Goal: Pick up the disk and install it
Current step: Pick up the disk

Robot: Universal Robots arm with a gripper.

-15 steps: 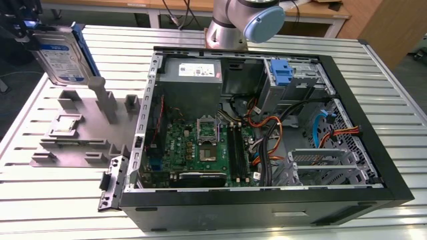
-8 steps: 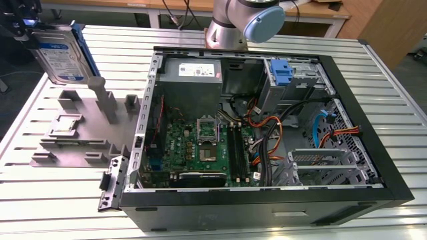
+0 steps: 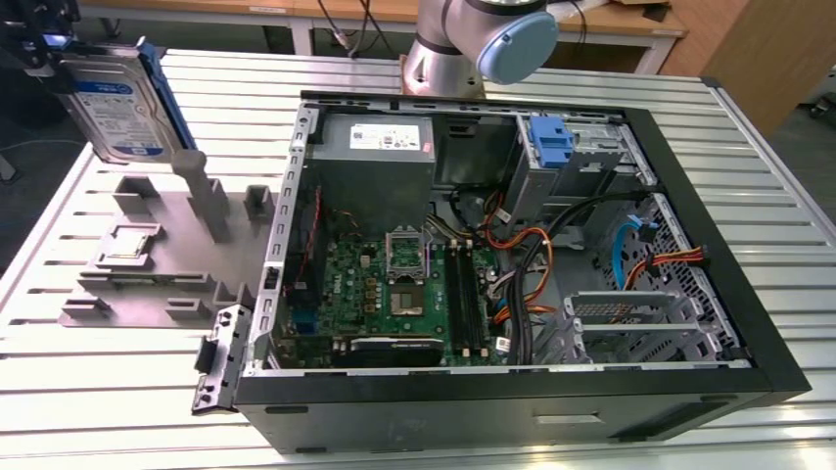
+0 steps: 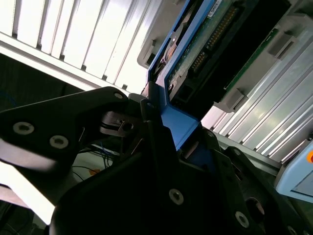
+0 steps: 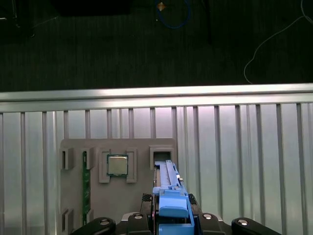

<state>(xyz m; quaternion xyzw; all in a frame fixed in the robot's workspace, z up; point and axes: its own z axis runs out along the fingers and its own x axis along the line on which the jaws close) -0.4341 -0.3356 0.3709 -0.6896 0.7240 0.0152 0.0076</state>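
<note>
1. Disk [image 3: 120, 98] hangs upright at the exterior view's left, above the grey fixture plate [image 3: 157, 279] and well apart from the open computer case [image 3: 770, 372].
2. I see the fingers [image 4: 154, 142] clamped shut on its blue rail [image 4: 178, 125] in the second wrist view.
3. Its blue-and-white label [image 3: 116, 119] faces the exterior camera; I cannot make out the print. A white sticker [image 3: 379, 134] sits on the power supply [image 3: 372, 166] inside the case.
4. Everything stands on a slatted aluminium counter [image 3: 105, 401]. Wooden furniture [image 3: 751, 49] lies behind, and the first wrist view shows dark floor [image 5: 122, 44] with loose cables [image 5: 274, 41].
</note>
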